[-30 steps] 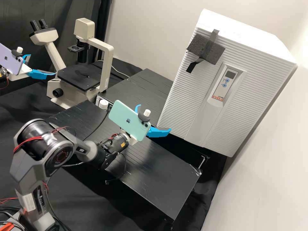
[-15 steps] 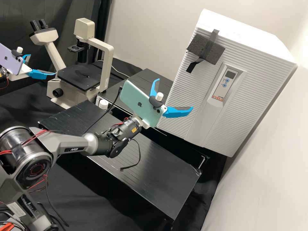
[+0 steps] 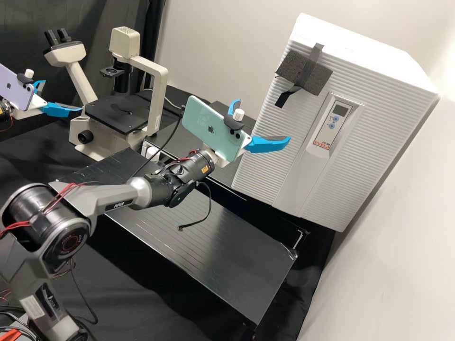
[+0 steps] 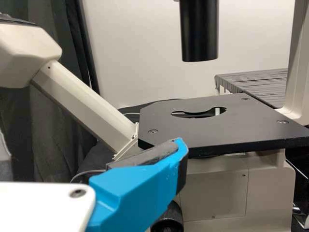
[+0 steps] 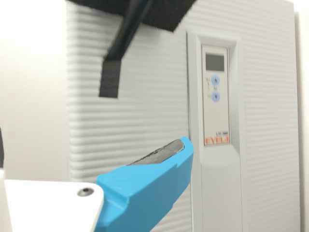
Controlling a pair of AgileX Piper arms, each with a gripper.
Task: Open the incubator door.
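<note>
In the high view, my right gripper (image 3: 263,119) is open before the lower left part of the white ribbed incubator door (image 3: 270,137), which is shut. Higher on the door, a dark foam pad (image 3: 317,78) is held by black tape, whose loose tail (image 3: 286,97) hangs below the gripper-free upper edge. One blue finger of my right gripper (image 5: 149,186) shows in the right wrist view, with the hanging tape tail (image 5: 110,82) apart from it. At the high view's left edge, my left gripper (image 3: 62,95) stands open and empty by the microscope; its own view shows my left gripper (image 4: 140,193) too.
A cream microscope (image 3: 161,90) with a black stage (image 3: 113,113) stands at the back left. The black bench top (image 3: 237,265) lies below the right arm, with a loose cable (image 3: 208,208) hanging over it. A pale wall (image 3: 393,265) borders the incubator's right.
The right arm has extended and risen, bringing its open gripper up and rightward to the incubator's front. My left gripper has kept still, and the door has not moved.
</note>
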